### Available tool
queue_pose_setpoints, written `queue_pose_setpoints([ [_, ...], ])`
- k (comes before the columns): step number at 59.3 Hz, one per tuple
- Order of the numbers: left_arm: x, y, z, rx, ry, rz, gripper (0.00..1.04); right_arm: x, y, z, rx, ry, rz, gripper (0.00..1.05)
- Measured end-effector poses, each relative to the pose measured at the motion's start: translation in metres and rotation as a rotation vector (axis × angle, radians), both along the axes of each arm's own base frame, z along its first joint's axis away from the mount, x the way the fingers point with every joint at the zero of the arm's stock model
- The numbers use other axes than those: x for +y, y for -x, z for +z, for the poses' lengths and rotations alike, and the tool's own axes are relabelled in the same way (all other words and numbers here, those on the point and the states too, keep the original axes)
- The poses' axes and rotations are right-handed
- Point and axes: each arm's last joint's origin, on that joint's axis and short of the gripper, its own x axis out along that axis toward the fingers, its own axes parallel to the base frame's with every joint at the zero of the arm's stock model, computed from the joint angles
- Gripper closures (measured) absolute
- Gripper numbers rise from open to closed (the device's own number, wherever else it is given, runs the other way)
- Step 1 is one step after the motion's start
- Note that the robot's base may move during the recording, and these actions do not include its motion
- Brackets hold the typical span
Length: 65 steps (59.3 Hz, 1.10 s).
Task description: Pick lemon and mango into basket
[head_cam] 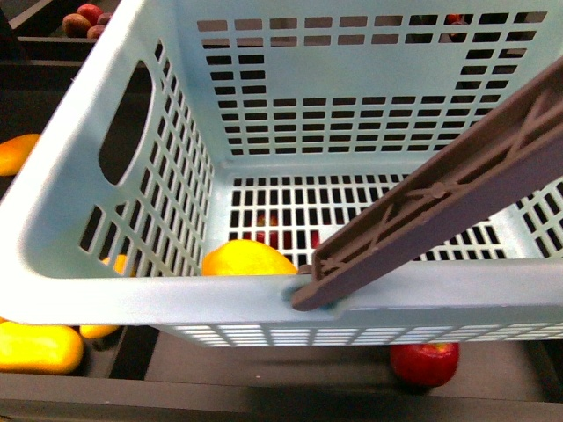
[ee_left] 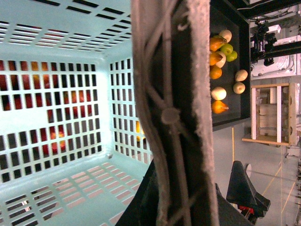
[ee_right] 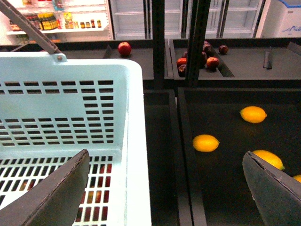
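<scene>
Since the handle fills the left wrist view, we judge the left gripper carries the basket by it; whether its fingers are clamped we cannot tell. Inside the basket, against its near wall, lies the mango. Over the basket's rim the right gripper hangs, fingers wide apart and empty, evidently readied for the lemon lying outside, near the basket.
</scene>
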Motion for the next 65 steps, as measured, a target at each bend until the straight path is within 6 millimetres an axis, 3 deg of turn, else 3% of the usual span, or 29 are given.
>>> queue_pose_setpoints([
  [65, 0.0039, -0.0031, 0.0004, -0.014, -0.010, 0.025, 1.00, 0.0000, 0.0002, -0.0005, 0.002, 0.000, 0.001, 0.09],
])
